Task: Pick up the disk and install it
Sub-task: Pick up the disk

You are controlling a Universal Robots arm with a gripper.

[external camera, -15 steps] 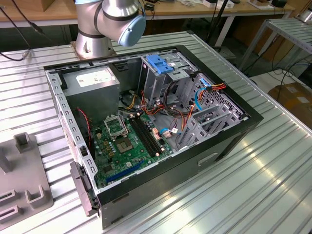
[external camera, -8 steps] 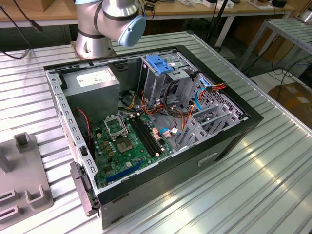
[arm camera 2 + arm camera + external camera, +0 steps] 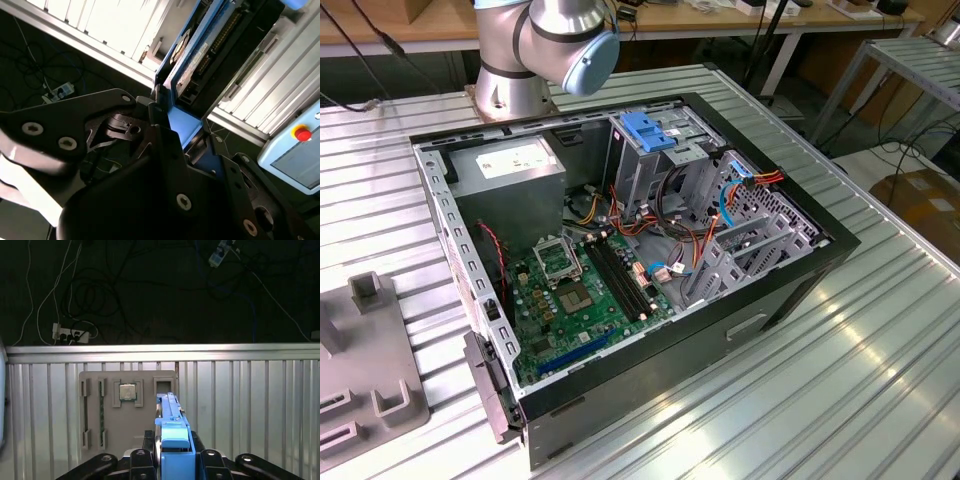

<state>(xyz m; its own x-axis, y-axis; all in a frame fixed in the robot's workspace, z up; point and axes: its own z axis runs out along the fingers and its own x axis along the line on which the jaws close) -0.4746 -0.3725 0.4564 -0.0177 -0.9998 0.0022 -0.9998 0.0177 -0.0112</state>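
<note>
The gripper [image 3: 172,445] is clenching the disk [image 3: 169,410] by one end of its blue carrier, holding it edge-on over the grey fixture tray [image 3: 130,425] on the worktop [image 3: 240,405], likely leaving the rails free.

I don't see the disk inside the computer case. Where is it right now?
In the first wrist view, the disk is clamped edge-on in the gripper, beside the grey fixture plate on the ribbed metal table.

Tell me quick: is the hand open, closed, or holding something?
Hand: closed, holding the disk.
</note>
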